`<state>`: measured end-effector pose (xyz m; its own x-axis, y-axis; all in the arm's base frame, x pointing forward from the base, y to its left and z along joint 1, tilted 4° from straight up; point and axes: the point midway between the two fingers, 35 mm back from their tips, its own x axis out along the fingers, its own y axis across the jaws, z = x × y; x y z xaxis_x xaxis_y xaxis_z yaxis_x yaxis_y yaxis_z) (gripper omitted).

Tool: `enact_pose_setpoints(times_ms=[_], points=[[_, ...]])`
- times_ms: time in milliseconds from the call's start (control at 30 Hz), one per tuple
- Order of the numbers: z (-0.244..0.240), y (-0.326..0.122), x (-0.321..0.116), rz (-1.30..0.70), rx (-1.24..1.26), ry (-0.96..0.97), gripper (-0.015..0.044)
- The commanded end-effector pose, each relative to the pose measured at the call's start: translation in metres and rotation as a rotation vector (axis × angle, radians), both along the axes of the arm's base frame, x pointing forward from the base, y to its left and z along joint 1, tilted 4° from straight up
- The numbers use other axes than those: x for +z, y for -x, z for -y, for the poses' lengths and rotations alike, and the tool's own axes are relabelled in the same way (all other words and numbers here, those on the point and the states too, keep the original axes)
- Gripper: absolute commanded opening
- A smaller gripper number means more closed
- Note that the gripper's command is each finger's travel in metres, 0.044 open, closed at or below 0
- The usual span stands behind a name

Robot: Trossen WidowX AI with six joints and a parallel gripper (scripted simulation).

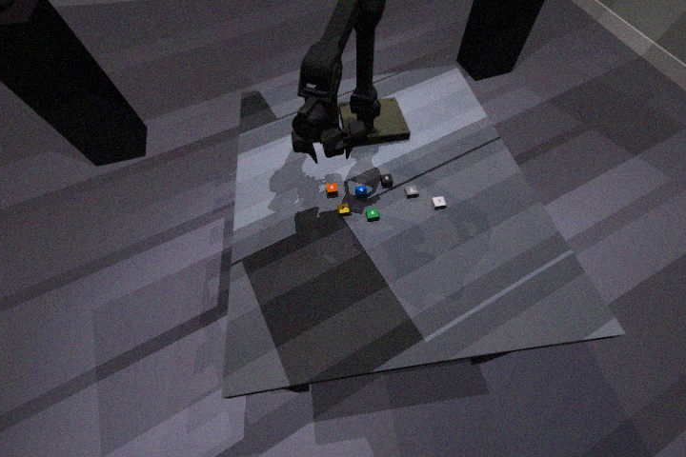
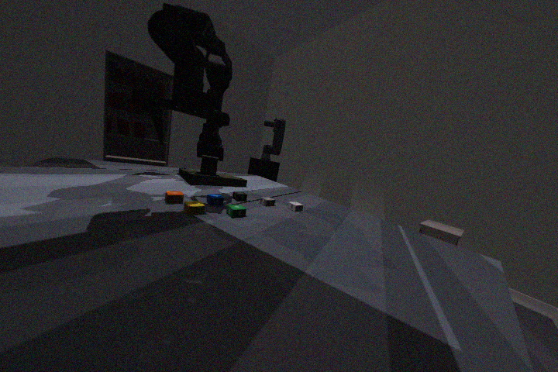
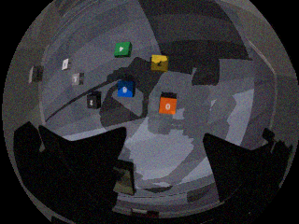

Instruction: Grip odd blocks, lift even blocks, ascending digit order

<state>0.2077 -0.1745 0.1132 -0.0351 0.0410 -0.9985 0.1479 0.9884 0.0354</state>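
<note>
My gripper [image 1: 332,159] [image 3: 167,136] is open and empty, above the table on the arm-base side of the orange block [image 1: 332,188] [image 2: 174,198] [image 3: 167,105]. The orange block's digit looks like a 0. A blue block [image 1: 360,190] [image 2: 215,200] [image 3: 125,89], yellow block [image 1: 343,209] [image 2: 194,208] [image 3: 159,63], green block [image 1: 373,214] [image 2: 236,211] [image 3: 122,49], black block [image 1: 386,180] [image 2: 239,196] [image 3: 93,101], grey block [image 1: 411,191] [image 2: 267,201] [image 3: 78,78] and white block [image 1: 438,203] [image 2: 295,206] [image 3: 65,63] also rest on the table. Their digits are too blurred to read surely.
The arm's base plate [image 1: 390,118] [image 2: 214,179] [image 3: 124,184] lies behind the blocks. Dark shadows cross the table [image 1: 516,290]. Two dark pillars [image 1: 92,112] [image 1: 494,43] stand beyond the table in the top view.
</note>
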Motion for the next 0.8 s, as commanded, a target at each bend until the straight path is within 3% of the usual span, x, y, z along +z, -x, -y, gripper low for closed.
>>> enact_pose_setpoints(times_ms=[0, 467, 767], points=[[0.003, 0.003, -0.001, -0.007, -0.003, 0.005, 0.0400], [0.001, 0.001, -0.001, -0.007, -0.003, 0.005, 0.0400], [-0.079, -0.051, 0.000, -0.003, -0.003, -0.001, 0.0400]])
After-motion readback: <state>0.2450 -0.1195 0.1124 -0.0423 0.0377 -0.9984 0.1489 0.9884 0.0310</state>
